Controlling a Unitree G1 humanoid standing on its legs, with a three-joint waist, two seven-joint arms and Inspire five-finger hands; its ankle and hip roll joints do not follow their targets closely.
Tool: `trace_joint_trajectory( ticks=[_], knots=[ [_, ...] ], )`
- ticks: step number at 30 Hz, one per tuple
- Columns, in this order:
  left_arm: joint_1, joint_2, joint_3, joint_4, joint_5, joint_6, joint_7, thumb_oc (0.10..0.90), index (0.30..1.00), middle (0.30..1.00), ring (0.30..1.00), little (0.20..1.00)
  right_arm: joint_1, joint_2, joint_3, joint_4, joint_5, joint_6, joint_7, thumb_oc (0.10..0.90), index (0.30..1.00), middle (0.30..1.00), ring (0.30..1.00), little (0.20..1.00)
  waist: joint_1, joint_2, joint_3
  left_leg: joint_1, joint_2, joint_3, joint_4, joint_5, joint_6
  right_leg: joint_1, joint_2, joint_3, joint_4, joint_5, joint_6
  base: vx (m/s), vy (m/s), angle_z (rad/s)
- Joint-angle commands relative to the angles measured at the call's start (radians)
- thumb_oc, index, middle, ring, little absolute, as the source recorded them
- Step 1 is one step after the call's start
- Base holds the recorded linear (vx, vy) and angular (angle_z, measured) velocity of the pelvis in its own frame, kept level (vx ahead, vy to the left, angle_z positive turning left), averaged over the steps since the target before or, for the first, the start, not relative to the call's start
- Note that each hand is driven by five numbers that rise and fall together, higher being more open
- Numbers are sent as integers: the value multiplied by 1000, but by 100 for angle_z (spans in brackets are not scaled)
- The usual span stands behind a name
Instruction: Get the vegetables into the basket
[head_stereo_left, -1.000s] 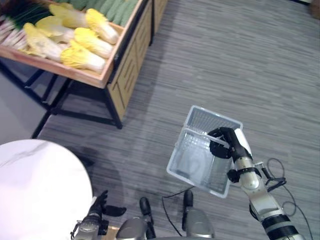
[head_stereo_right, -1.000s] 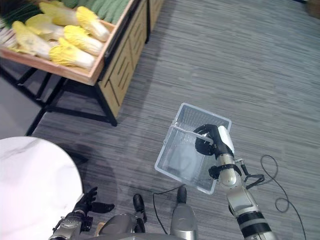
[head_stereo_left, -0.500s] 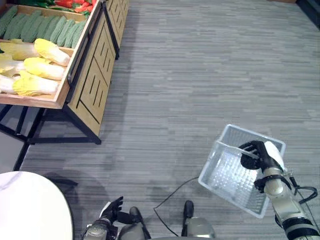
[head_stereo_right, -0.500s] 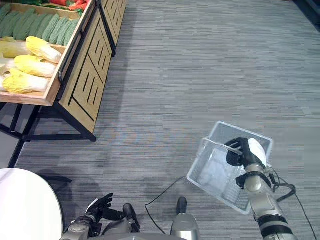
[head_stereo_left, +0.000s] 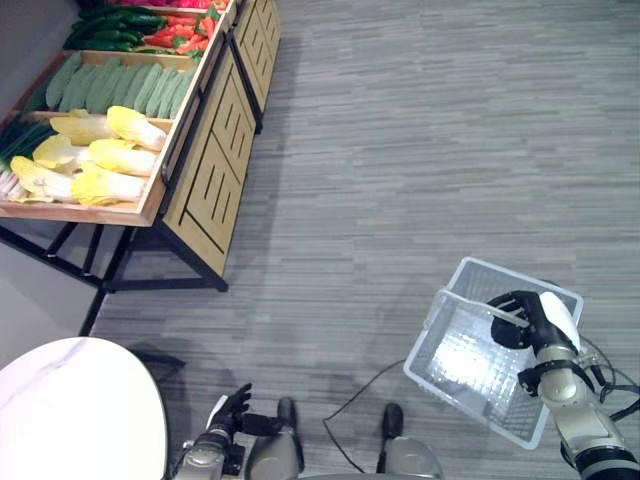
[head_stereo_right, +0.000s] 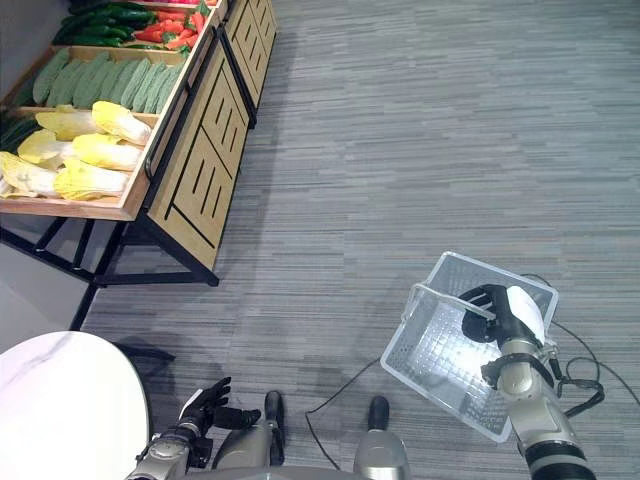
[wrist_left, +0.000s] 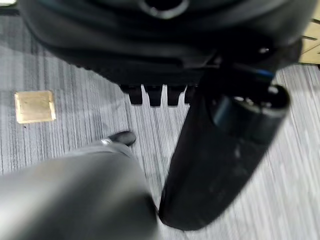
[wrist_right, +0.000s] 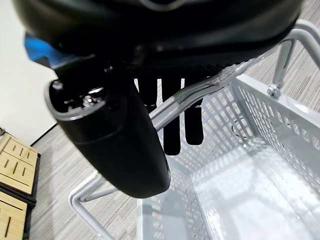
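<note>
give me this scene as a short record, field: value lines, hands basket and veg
right hand: curled round the handle of the basket, carrying it above the floor
basket contents: empty, no vegetables inside
left hand: low beside the white round table, fingers relaxed, holding nothing
vegetables: yellow cabbages and green gourds lie in the wooden display stand, red and dark green produce further back
task state: no vegetable picked; stand is far from the basket

Cut off / unclear:
Produce stand (head_stereo_left: 190, 170) clipped at 9–11 o'clock, red veg (head_stereo_right: 165, 30) too small to identify; round white table (head_stereo_left: 70, 410) cut at 7 o'clock; basket (head_stereo_right: 440, 355) rim partly behind right hand (head_stereo_right: 505, 315).
</note>
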Motion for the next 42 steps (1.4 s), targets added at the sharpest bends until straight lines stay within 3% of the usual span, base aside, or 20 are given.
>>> trace_joint_trajectory(
  ticks=[1, 9, 19, 25, 27, 33, 38, 41, 42],
  knots=[
    [-16, 58, 6, 9, 23, -37, 19, 900, 1000, 1000, 1000, 1000, -143, -41, -71, -84, 12, -105, -113, 400, 300, 300, 300, 300, 25, -63, -32, 71, -37, 43, -3, -100, 65, 19, -67, 95, 85, -25, 64, 99, 232, -37],
    [-14, 72, 32, 33, 28, -42, 22, 900, 1000, 1000, 1000, 1000, -182, -7, -28, -32, -9, -104, -131, 400, 300, 300, 300, 300, 46, -70, -34, 122, -56, 95, -87, -91, 92, -5, -82, 124, 97, 4, 89, 38, 126, -14],
    [14, 72, 25, 42, 47, -44, 3, 900, 1000, 1000, 1000, 1000, -185, 7, -20, 5, -7, -109, -127, 400, 300, 300, 300, 300, 57, -89, -37, 132, -82, 111, -68, -125, 112, -5, -112, 124, 108, 59, 120, 32, 82, -3],
    [8, 54, 46, 72, 59, -31, 52, 900, 1000, 1000, 1000, 1000, -194, 23, -10, -10, -14, -110, -142, 400, 300, 300, 300, 300, 61, -87, -16, 131, -105, 117, -52, -154, 147, -61, -139, 131, 247, 84, 134, -4, 146, -9],
    [5, 44, 61, 99, 61, -15, 79, 900, 1000, 1000, 1000, 1000, -184, 38, -1, -5, -13, -109, -152, 400, 300, 300, 300, 300, 55, -86, -10, 153, -117, 101, -31, -182, 154, -101, -119, 133, 286, 92, 123, 135, 126, -13],
    [-6, 25, 62, 140, 82, 3, 95, 900, 1000, 1000, 1000, 1000, -177, 37, -3, 13, 10, -119, -177, 400, 300, 300, 300, 300, 20, -74, 1, 206, -130, 45, -46, -213, 150, -186, -66, 194, 193, 106, 118, 162, -5, 21],
    [-3, 3, 59, 154, 79, 10, 92, 900, 1000, 1000, 1000, 1000, -167, 31, -3, 24, 15, -115, -186, 400, 300, 300, 300, 300, -14, -72, 0, 262, -133, -12, -27, -253, 133, -243, -56, 221, 146, 146, 134, 251, -110, 46],
    [3, -2, 62, 156, 83, 8, 104, 900, 1000, 1000, 1000, 1000, -150, 29, -6, 20, 18, -122, -185, 400, 300, 300, 300, 300, -13, -74, -10, 272, -126, -19, -15, -262, 122, -215, -55, 205, 153, 121, 120, 208, -171, 49],
    [5, -7, 64, 163, 82, 11, 113, 900, 1000, 1000, 1000, 1000, -140, 25, -11, 27, 27, -126, -186, 400, 300, 300, 300, 300, -12, -68, -20, 273, -106, -30, 10, -248, 100, -204, -44, 187, 161, 102, 103, 215, -246, 5]
  ],
)
